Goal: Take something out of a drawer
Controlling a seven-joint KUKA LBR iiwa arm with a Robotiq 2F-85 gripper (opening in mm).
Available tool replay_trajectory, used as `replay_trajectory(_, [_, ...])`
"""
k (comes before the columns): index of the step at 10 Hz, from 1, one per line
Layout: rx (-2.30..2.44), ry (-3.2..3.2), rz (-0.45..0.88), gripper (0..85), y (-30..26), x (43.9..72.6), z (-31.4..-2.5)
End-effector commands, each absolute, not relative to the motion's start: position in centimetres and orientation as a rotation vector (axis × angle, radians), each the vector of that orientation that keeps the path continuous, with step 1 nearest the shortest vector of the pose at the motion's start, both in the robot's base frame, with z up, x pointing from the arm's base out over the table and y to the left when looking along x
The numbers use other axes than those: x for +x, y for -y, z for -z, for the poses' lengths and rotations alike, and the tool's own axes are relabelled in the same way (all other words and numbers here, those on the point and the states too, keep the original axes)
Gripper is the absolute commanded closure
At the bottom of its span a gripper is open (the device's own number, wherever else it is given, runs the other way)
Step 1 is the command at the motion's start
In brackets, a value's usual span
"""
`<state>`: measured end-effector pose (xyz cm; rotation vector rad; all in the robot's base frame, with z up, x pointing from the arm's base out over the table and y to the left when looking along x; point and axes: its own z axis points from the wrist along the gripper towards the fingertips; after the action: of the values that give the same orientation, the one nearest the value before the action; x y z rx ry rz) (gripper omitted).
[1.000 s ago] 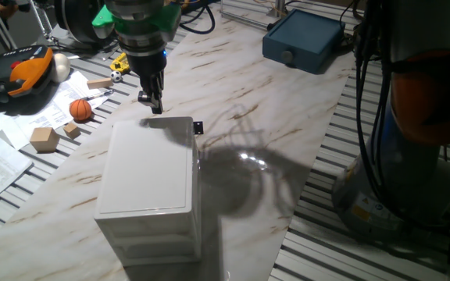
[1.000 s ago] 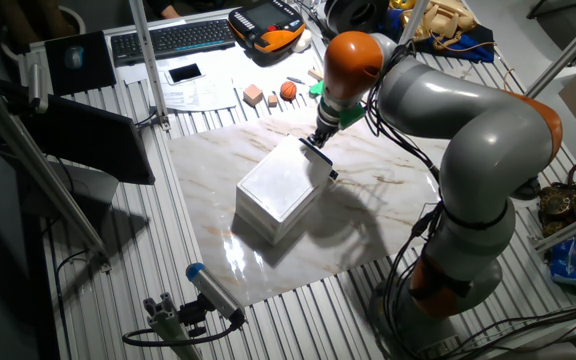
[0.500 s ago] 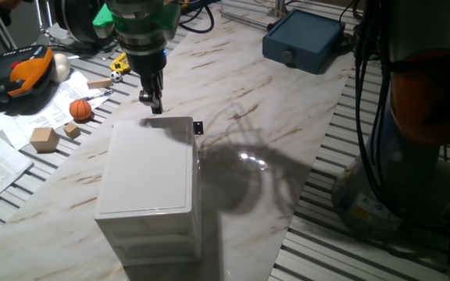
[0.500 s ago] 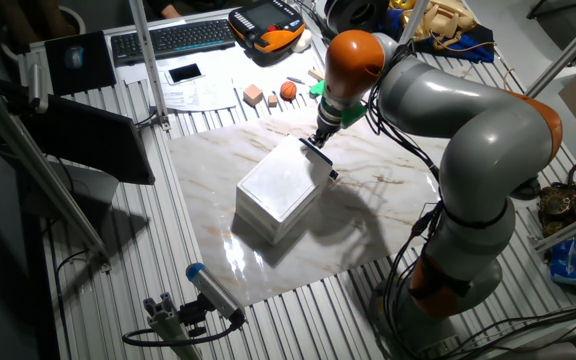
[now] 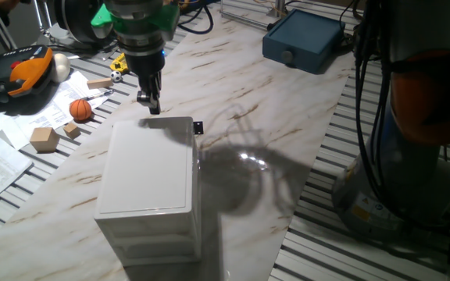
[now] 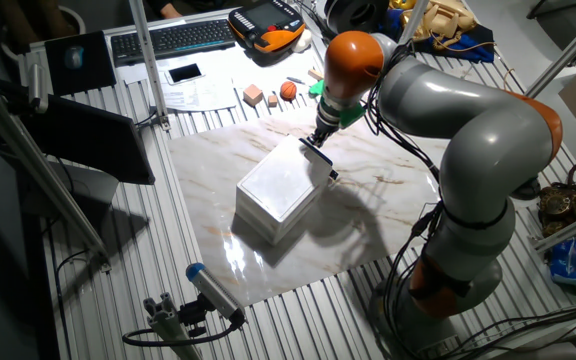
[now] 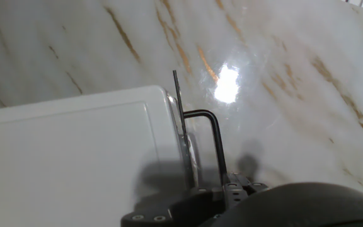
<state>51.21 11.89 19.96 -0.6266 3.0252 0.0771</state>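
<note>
The white cabinet [image 5: 148, 168] stands on the marble table; it also shows in the other fixed view [image 6: 278, 190]. Its top drawer looks closed, with the small black handle [image 5: 198, 127] sticking out at the far right corner. In the hand view the handle [image 7: 212, 142] is a thin black loop beside the cabinet's white top [image 7: 68, 164]. My gripper [image 5: 151, 104] hangs just above the cabinet's far edge, left of the handle, with fingers together and nothing in them. In the other fixed view the gripper [image 6: 313, 143] is over the cabinet's far end. The tan wooden block is at the left.
An orange ball [image 5: 80, 109], small wooden cubes [image 5: 44, 139] and a flat wooden piece [image 5: 98, 83] lie on papers at the left. A blue box [image 5: 303, 39] sits at the back right. An orange-black pendant [image 5: 22, 70] lies at the far left.
</note>
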Motion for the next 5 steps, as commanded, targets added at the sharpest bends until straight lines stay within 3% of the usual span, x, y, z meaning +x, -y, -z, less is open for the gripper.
replay_trajectory(1, [-0.662,-3.008,-0.108,85.0,-11.9,51.42,-19.75])
replay_trajectory(5, [-0.683,-3.002,-0.075,85.0,-12.73,51.61,-18.79])
